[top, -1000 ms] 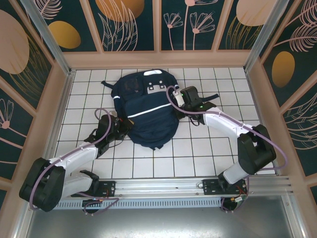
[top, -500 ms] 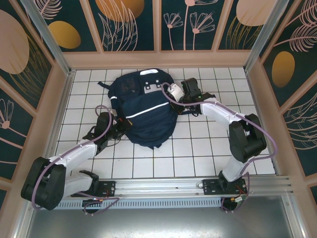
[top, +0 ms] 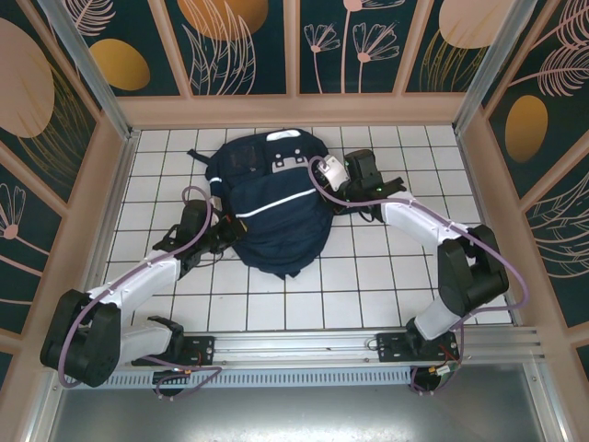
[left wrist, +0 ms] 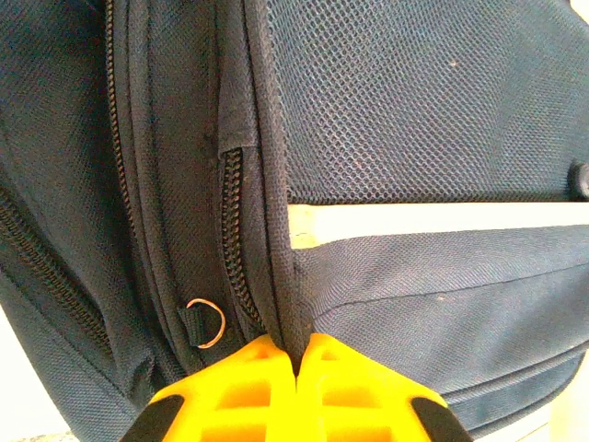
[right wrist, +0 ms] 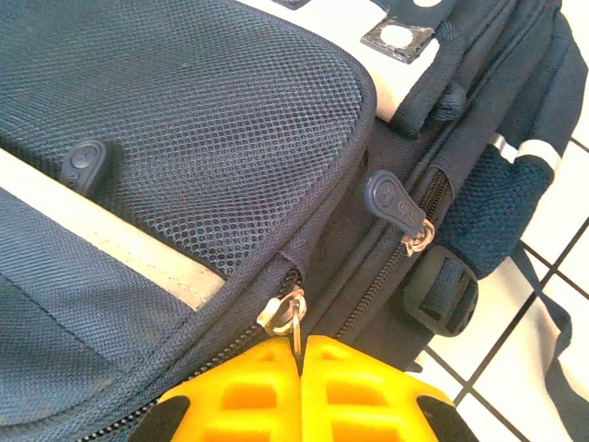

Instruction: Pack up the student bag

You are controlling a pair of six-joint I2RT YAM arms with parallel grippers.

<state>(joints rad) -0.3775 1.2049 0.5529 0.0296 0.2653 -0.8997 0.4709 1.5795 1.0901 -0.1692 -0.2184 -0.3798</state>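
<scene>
The student bag, navy with a white stripe and grey patches, lies flat on the white tiled table. My left gripper is at its left edge. In the left wrist view the yellow fingers are shut on the bag's piped seam, beside a zip and a small metal ring. My right gripper is at the bag's right side. In the right wrist view it is shut on a metal zip pull at the corner of the mesh front pocket.
A second zip with a dark rubber tab runs just beside the held pull. Black straps trail off the bag's right side. Wooden walls close in the table on three sides, and a metal rail runs along the near edge.
The right gripper swung left toward the bag's top, then came back a little to the right. The bag shifted slightly with it. The left gripper stayed at the left edge.
</scene>
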